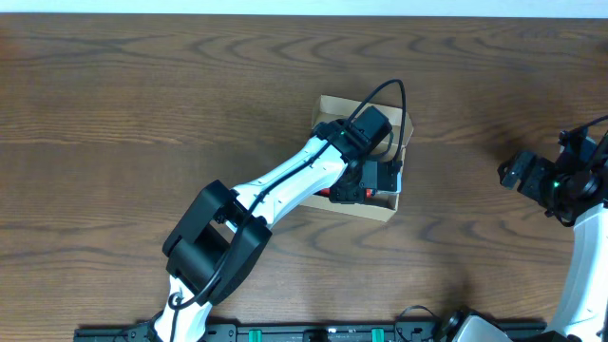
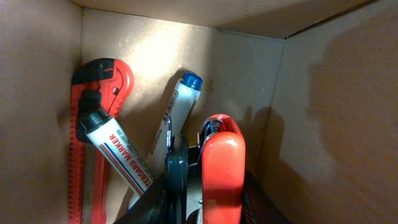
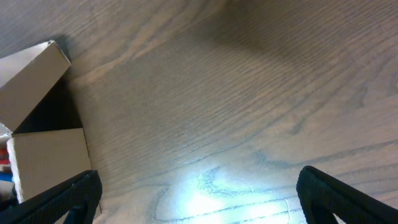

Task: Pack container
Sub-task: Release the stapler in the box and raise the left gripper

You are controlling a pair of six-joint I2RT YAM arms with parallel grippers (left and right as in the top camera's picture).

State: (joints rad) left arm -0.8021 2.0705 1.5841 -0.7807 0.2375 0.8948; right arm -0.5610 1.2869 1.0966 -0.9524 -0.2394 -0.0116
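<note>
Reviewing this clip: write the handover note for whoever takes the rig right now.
Left gripper is inside the container, apparently shut on a red object.
Right gripper is open and empty above the table, off to the side.
Packed: red utility knife, black-capped marker, blue-capped marker.
Left to do: release the red object, withdraw, probably close the container.

Inside container (image 2: 323, 93): knife (image 2: 102, 78), markers (image 2: 118, 152), red stapler (image 2: 222, 168)
</note>
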